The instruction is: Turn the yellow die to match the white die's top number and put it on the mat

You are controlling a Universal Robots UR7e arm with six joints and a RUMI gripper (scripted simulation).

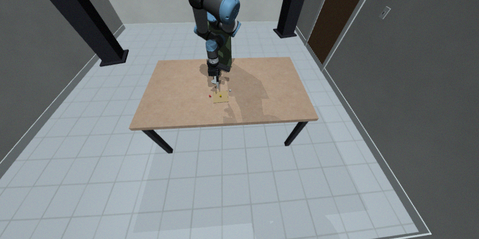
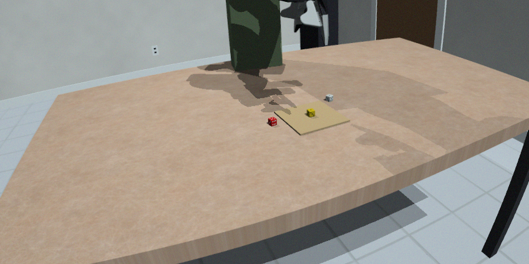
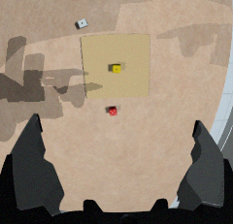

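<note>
The yellow die (image 2: 310,112) sits flat on the tan mat (image 2: 312,117), well inside its edges; it also shows in the wrist view (image 3: 116,68) and in the top view (image 1: 220,95). The white die (image 2: 329,97) lies on the table just off the mat's far corner, also in the wrist view (image 3: 82,23). The red die (image 2: 272,121) lies on the table just off the mat's near-left side, also in the wrist view (image 3: 112,111). My gripper (image 2: 313,24) hangs open and empty high above the table, behind the mat. The pips are too small to read.
The arm's green base column (image 2: 253,16) stands on the table behind the mat. The table's right edge (image 3: 224,103) shows in the wrist view. Dark pillars and a brown door stand at the room's walls.
</note>
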